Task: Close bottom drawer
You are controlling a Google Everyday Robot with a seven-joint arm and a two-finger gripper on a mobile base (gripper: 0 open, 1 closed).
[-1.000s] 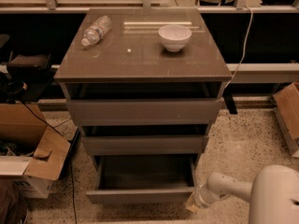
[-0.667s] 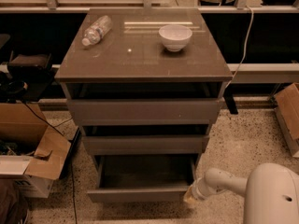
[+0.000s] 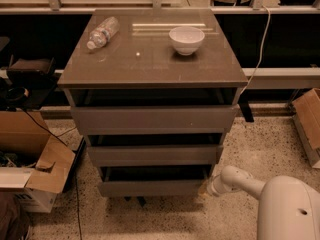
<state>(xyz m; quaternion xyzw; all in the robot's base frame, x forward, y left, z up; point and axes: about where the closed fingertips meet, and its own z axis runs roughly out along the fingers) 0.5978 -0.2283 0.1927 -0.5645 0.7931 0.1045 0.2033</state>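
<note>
One grey-brown cabinet [image 3: 152,134] stands on a speckled floor [image 3: 260,149], and it has three drawers. The top drawer [image 3: 152,119] and the middle drawer [image 3: 152,155] each show a dark slot above the front. The bottom drawer [image 3: 150,187] is the lowest, at 6 o'clock of the cabinet. It is nearly in, with only a narrow dark strip of its inside visible above the plain front.

On the tabletop [image 3: 150,66] lie two things. One clear bottle [image 3: 102,32] is on its side at about 10 o'clock. One white bowl [image 3: 186,39] sits upright at about 1 o'clock, well apart from the bottle.

Two cardboard boxes are in view: an open one [image 3: 35,159] at 9 o'clock of the cabinet and another [image 3: 307,119] at 3 o'clock, cut by the picture's edge. One white cable [image 3: 260,49] hangs down past the cabinet's right rear corner.

One white arm [image 3: 240,180] reaches in from 5 o'clock. The gripper [image 3: 204,189] is at the 3 o'clock end of the bottom drawer front, touching it or just beside it. Whether it is spread or pressed together cannot be told.

A second ago the bottom drawer stood well out with its inner floor open to view, and it has since slid most of the way in. The gripper has travelled with it towards the cabinet. The bottle, the bowl and the two upper drawers lie as before.
</note>
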